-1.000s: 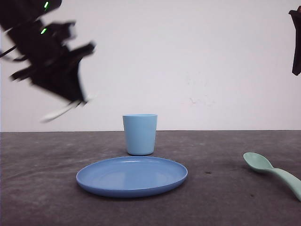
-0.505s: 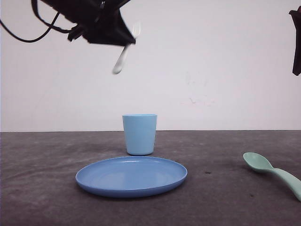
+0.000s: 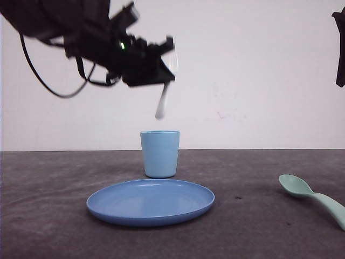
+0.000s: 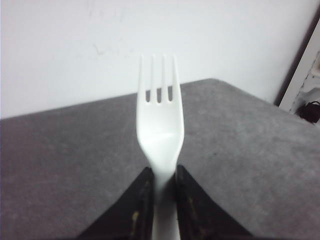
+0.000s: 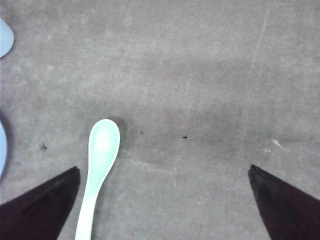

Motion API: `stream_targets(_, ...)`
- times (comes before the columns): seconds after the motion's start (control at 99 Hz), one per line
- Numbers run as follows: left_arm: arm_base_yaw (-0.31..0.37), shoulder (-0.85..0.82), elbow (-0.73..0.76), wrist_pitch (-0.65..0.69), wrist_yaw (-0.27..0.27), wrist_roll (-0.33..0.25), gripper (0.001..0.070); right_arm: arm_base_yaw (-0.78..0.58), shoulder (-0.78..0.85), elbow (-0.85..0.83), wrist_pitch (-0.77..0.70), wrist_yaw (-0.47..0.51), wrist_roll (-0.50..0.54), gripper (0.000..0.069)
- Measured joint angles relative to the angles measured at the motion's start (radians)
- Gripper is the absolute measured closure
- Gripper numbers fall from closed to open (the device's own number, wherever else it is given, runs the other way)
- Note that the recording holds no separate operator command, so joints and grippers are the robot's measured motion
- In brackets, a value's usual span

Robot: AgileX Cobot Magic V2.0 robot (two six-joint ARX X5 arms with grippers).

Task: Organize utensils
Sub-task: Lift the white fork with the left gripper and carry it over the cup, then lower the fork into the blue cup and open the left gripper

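My left gripper [image 3: 164, 73] hangs in the air above the light blue cup [image 3: 160, 154], shut on the white fork [image 3: 163, 101]. The fork's handle points down toward the cup's mouth, a short way above the rim. In the left wrist view the fork [image 4: 160, 125] sticks out from between the two black fingers [image 4: 137, 205], tines away from the wrist. The mint-green spoon [image 3: 312, 197] lies on the table at the right. From high above the table my right gripper [image 5: 162, 172] looks down wide open, with the spoon [image 5: 100, 165] lying just inside one finger.
A round blue plate [image 3: 151, 202] lies in front of the cup on the dark grey table [image 3: 54, 216]. A white wall stands behind. Part of the right arm [image 3: 339, 48] shows at the upper right edge.
My left gripper has carried the fork from the far left, up and rightward, to just above the cup. The fork's handle now points downward. Spoon, cup and plate have not moved.
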Motion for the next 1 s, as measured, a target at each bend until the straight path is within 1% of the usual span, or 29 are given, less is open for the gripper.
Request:
stream_targets(0.121,0.0,0.062,0.0,0.031,0.0,0.0,0.067,0.0,0.0,0.0,-0.001,0.0,0.0,0.0011)
stream_targets(0.323,0.0,0.126,0.0,0.032,0.0,0.0,0.067,0.0,0.0,0.0,-0.017,0.0,0.0,0.0011)
stream_targets(0.838,0.0,0.132,0.0,-0.008,0.0,0.029,0.0668,0.0,0.0,0.0,-0.026,0.0,0.001,0.0011)
stream_targets(0.919,0.0,0.132,0.0,-0.007,0.0,0.029,0.064,0.0,0.0,0.0,-0.026,0.0,0.001,0.0011)
stream_targets(1.0,0.0,0.132,0.0,-0.006,0.0,0.029,0.0559,0.0,0.0,0.0,-0.026,0.0,0.001,0.0011)
